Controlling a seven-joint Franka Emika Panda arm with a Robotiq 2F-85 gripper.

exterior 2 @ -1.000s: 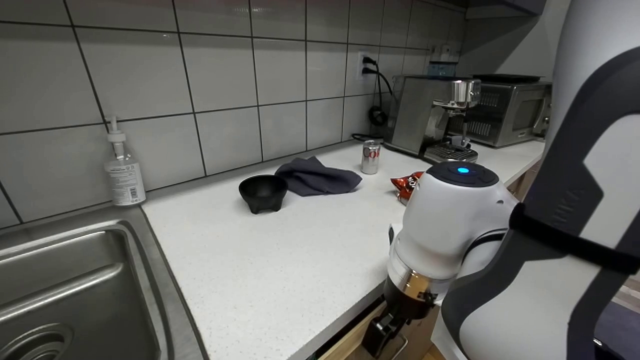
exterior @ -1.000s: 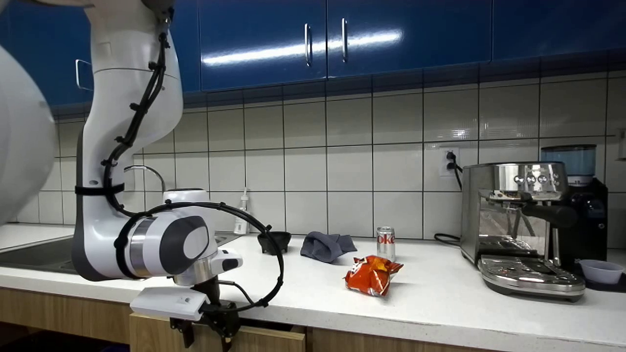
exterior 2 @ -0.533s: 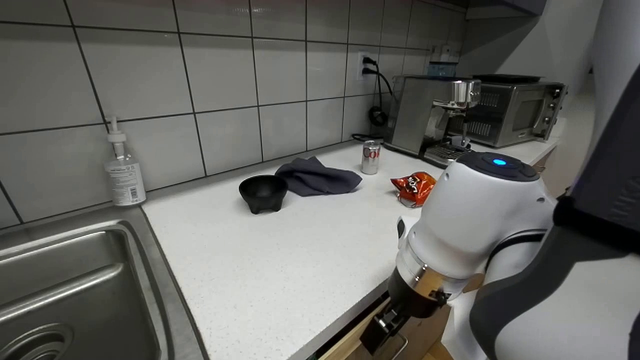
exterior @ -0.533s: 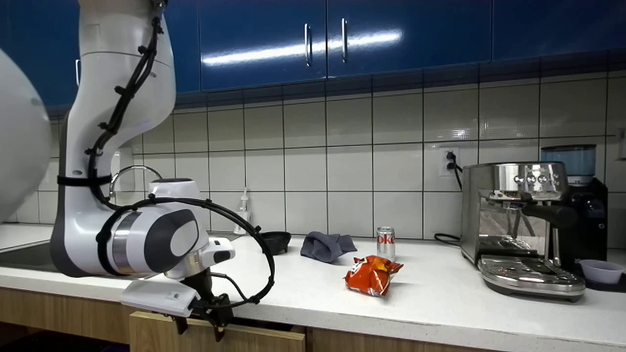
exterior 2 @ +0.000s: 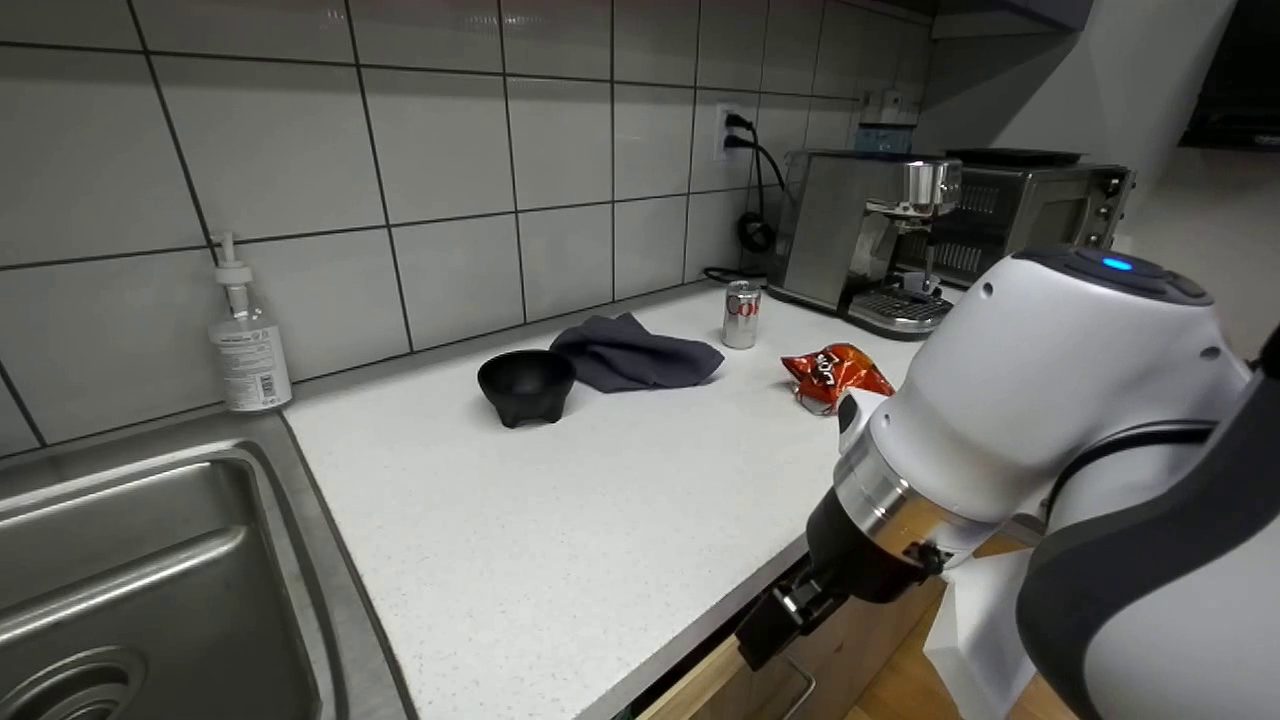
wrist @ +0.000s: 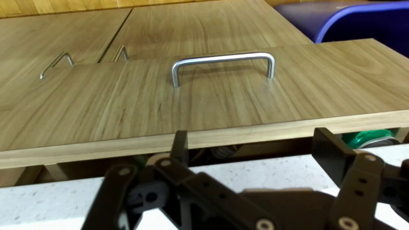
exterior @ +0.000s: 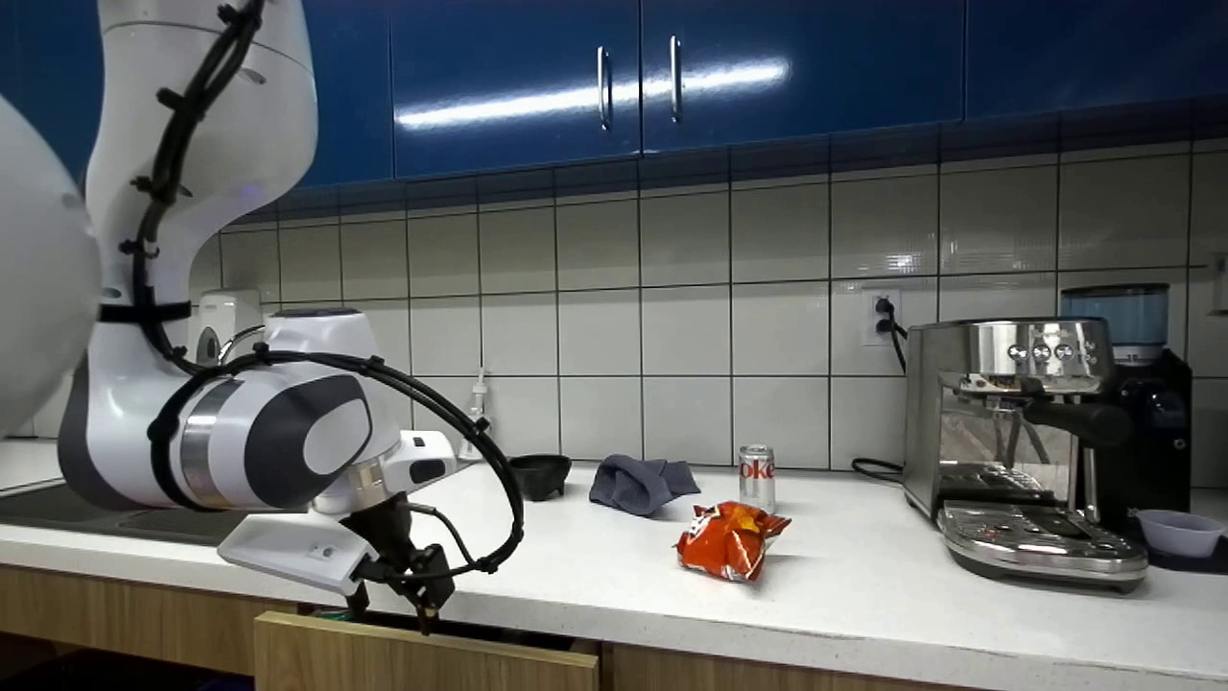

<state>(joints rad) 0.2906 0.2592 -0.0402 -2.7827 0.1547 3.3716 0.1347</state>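
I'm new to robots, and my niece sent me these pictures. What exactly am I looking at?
The big white machine is a robot arm at a kitchen counter. At its end is a black gripper, a sort of two-fingered hand.

Two of the views are taken from outside the robot, from different places. The close one is taken from its wrist, looking past the fingers at a wooden drawer that stands partly open.

On the counter are a black bowl, a crumpled dark cloth, a silver Coke can and a shiny orange-red packet, with a coffee machine farther along.

The gripper is open and holds nothing. It is close to the drawer's top edge; whether it touches, I can't tell.
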